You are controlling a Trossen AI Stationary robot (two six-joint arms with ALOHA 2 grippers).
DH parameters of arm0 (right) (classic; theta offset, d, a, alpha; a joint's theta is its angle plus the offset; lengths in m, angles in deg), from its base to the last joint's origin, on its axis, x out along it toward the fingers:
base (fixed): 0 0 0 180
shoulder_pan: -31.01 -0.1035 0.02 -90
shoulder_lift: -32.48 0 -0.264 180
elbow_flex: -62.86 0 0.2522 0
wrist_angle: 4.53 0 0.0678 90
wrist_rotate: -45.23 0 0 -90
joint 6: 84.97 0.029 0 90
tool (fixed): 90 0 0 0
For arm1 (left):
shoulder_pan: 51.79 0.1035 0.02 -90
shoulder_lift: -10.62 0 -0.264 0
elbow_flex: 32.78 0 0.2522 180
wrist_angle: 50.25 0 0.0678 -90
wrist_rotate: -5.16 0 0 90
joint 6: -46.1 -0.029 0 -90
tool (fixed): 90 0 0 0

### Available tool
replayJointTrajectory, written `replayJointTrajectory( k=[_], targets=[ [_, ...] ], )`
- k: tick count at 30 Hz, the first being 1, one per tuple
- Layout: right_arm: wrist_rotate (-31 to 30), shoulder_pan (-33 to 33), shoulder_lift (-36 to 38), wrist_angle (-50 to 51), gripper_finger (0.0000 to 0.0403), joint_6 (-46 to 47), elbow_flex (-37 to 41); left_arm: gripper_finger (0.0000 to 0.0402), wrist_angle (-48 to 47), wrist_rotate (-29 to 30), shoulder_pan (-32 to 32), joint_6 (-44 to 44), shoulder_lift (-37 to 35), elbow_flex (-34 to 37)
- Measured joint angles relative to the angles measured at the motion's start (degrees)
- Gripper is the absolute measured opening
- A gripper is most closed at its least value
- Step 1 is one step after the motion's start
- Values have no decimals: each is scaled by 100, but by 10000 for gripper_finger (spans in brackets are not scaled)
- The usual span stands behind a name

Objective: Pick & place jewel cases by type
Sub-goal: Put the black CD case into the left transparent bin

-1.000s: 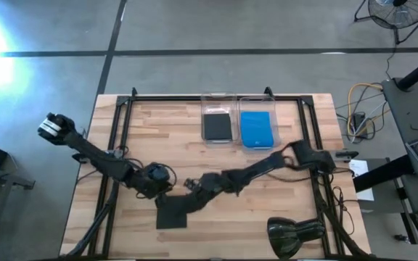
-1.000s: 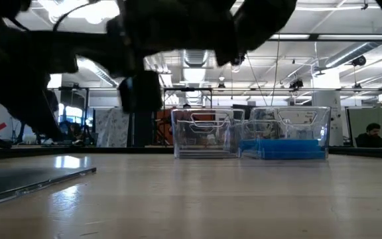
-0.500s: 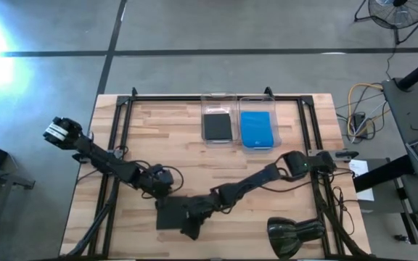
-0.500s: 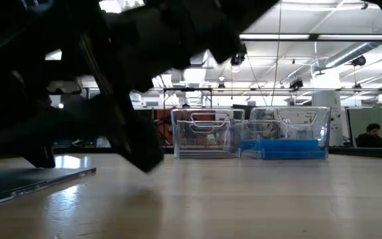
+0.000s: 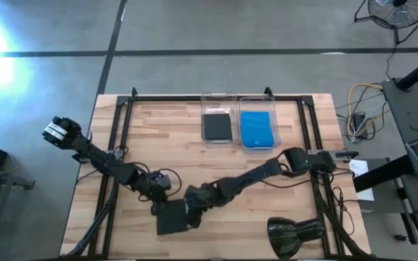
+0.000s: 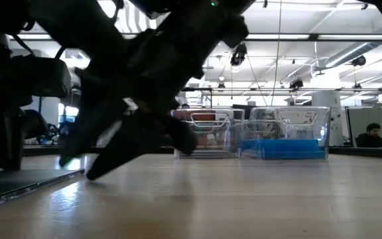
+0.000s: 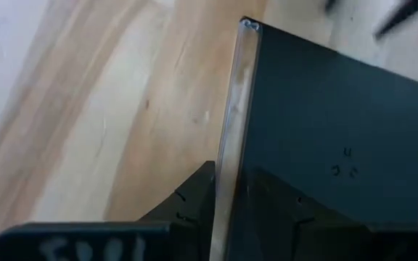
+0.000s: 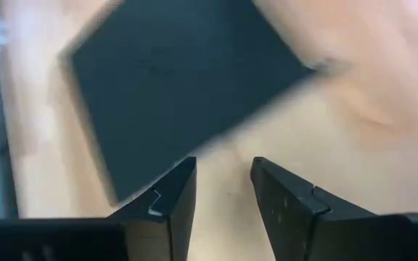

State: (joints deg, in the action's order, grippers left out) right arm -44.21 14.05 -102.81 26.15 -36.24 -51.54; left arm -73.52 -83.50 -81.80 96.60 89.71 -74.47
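Held in left gripper, just beyond right gripper (image 8: 220, 190): black jewel case (image 8: 173, 94).

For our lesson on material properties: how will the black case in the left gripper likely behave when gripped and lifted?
The black case looks thin and flat with straight edges, so probably stiff and light. Its smooth, glossy face suggests it may slip. Being flat, it won't roll; an edge grip seems needed.

A black jewel case (image 8: 180, 109) is held in the left gripper over the wooden table (image 8: 354, 145) beyond the parted right fingers (image 8: 176, 199).
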Motion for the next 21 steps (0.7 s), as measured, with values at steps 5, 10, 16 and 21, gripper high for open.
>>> replayJointTrajectory(
  k=[5, 10, 16, 21],
  targets=[
    [81, 114, 342, 23, 134, -463, 28, 67, -452, -104, -42, 215, -66, -4],
    [1450, -8, 435, -826, 133, -703, -13, 67, -965, 65, -49, 467, -265, 48],
    [1469, -78, 24, -1429, 130, -957, 28, 67, 159, 99, -49, 498, -481, 348],
    [1455, -155, -249, -2216, 128, -1263, 10, 67, 415, 205, -71, 489, -431, 460]
  ],
)
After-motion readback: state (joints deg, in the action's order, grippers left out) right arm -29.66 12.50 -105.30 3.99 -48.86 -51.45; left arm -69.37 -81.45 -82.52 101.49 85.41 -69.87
